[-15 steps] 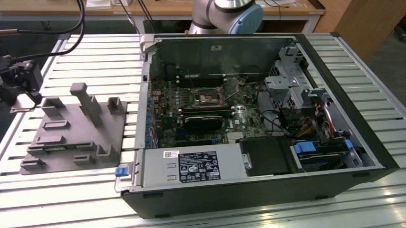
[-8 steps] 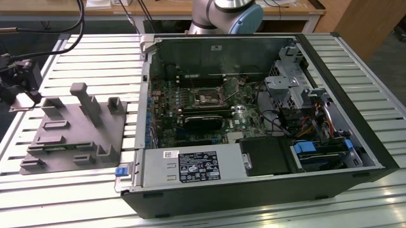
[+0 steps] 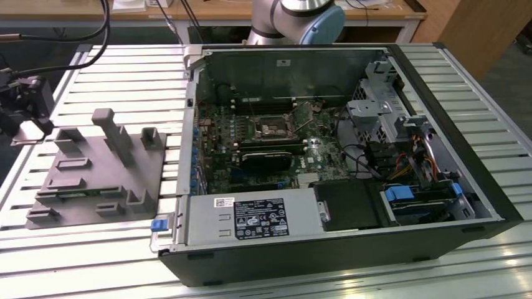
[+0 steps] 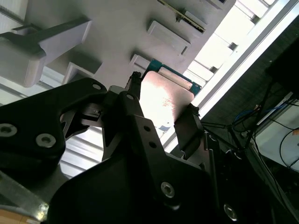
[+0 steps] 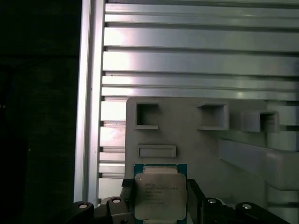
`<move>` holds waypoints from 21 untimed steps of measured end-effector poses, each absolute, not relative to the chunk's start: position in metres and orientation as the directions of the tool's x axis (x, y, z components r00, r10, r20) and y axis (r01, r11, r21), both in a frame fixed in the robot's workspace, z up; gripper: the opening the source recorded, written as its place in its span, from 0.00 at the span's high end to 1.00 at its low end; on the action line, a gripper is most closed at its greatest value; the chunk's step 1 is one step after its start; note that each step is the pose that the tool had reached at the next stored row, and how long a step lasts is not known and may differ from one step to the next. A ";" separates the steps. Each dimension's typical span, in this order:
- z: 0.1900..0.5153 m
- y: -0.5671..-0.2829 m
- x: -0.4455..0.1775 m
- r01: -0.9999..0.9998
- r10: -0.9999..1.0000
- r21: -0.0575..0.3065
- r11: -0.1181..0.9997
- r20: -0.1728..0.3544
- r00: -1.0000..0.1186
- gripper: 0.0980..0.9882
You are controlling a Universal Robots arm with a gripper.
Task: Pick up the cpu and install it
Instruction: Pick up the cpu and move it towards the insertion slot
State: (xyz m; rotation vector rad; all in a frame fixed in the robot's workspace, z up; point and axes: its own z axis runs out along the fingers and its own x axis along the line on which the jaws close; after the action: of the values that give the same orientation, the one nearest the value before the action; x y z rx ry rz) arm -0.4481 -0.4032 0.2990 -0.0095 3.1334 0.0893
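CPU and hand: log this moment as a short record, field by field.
cpu: silver top facing the first wrist camera, gripped at two opposite edges
hand: shut on the cpu, seen in both wrist views
place: over the grey fixture block, at the exterior view's left
lifted clear of the block: yes
socket: inside the open case, well apart from the hand, toward the exterior view's right
installed: not yet
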 end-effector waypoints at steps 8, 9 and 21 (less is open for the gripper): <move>0.304 -0.403 -0.448 -0.006 -0.006 0.057 0.998 -0.007 -1.000 0.51; 0.305 -0.403 -0.448 -0.006 -0.006 0.057 0.998 -0.007 -1.000 0.51; 0.309 -0.403 -0.448 -0.006 -0.006 0.057 0.998 -0.007 -1.000 0.51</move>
State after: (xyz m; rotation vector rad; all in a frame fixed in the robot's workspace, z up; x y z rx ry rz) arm -0.4481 -0.4032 0.3094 -0.0095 3.1334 0.0893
